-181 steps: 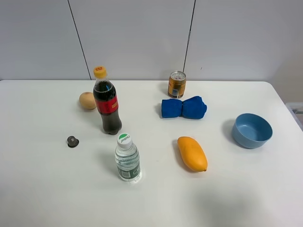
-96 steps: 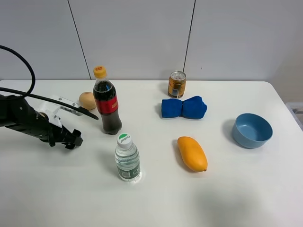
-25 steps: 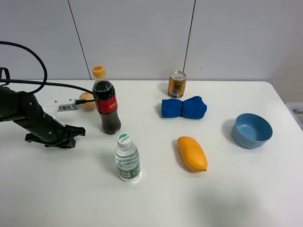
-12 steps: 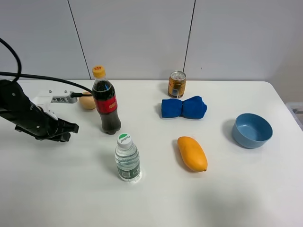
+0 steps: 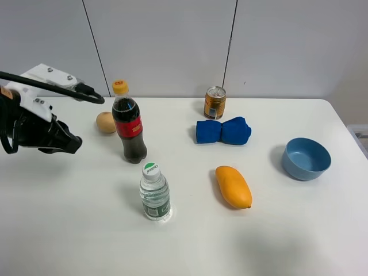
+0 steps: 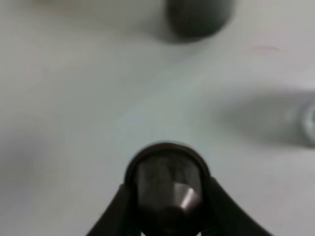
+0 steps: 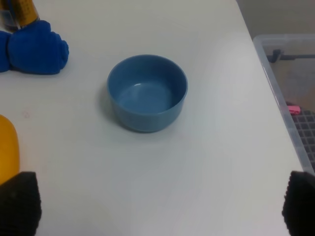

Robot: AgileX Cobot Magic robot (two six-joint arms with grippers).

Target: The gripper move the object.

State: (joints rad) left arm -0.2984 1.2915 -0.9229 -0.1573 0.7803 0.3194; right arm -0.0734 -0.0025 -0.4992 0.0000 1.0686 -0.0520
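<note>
Mid-carry, with the left gripper clenched on the object and apparently held clear of the table at its left side, left of the cola bottle; next, likely a steady carry, a gentle lowering and a release, keeping wide of that bottle.

In my left wrist view the object is blurred and cut off at the frame's edge, and beyond it sits a dark round blur (I cannot name it). From the high camera my left tool hides the object. My right tool shows only two cropped fingertips; the mango is cropped too.
</note>
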